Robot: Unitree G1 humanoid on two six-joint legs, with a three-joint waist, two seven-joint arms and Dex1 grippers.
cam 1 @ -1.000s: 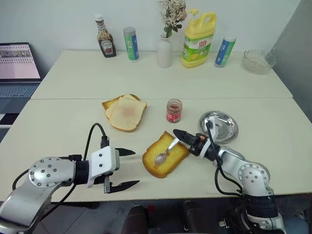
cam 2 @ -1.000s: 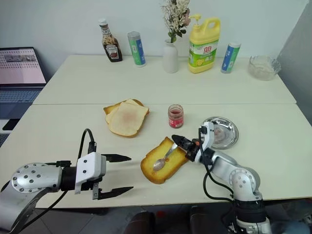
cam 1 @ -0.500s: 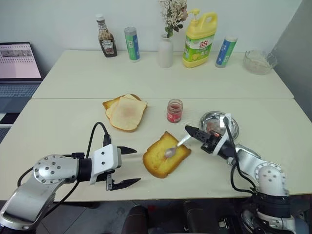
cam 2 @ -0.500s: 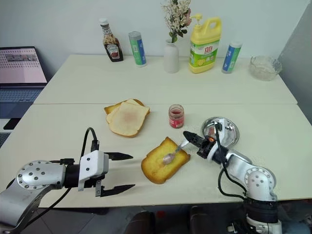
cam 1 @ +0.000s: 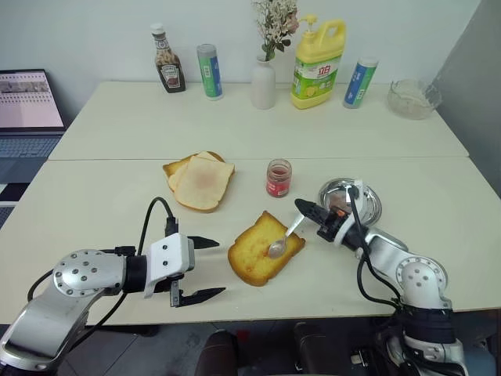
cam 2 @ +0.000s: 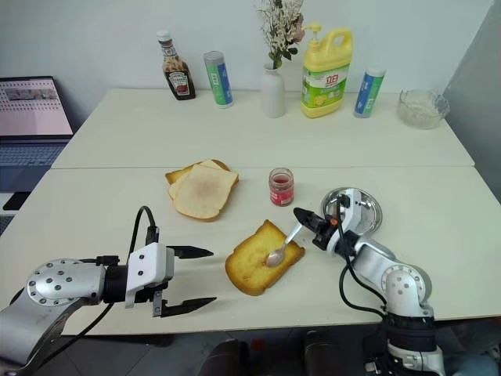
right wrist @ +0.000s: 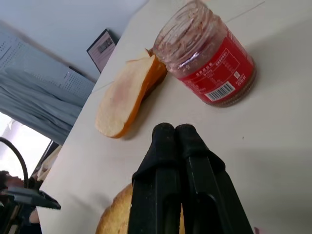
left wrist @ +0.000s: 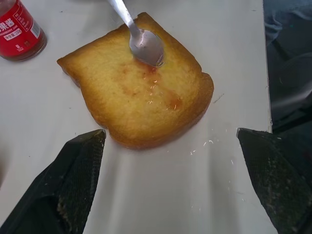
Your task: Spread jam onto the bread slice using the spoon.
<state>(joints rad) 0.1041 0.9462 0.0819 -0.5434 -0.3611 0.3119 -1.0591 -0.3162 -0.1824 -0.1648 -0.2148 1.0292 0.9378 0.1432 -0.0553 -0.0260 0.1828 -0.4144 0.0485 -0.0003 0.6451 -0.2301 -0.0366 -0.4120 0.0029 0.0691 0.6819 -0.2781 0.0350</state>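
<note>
Since a second ago, the right gripper (cam 2: 300, 215) is sitting a bit farther toward the round steel dish (cam 2: 368, 205), and the spoon (cam 2: 282, 244) has slid with it, so its bowl is now lying a little right of the slice's middle. Its two black fingers (right wrist: 168, 161) are pressing tight together, pinching the spoon's thin handle, and the bowl is resting on the bread slice (cam 2: 262, 257). A thin red smear of jam is showing on the slice just beside the spoon's bowl in the left wrist view. The left gripper (cam 2: 192, 276) is hovering over the table's near edge with its fingers (left wrist: 80, 161) spreading wide and holding nothing, and the bread slice is lying just past its tips, a little to their right. The jam (cam 2: 280, 186) is standing upright in its little jar behind the bread slice, apart from it. Two paler slices (cam 2: 202, 188) are lying stacked to the left of the jar. A ketchup bottle (cam 2: 174, 66), a white vase (cam 2: 274, 90) and a yellow soap jug (cam 2: 327, 63) are standing at the back of the table (cam 2: 109, 204).
</note>
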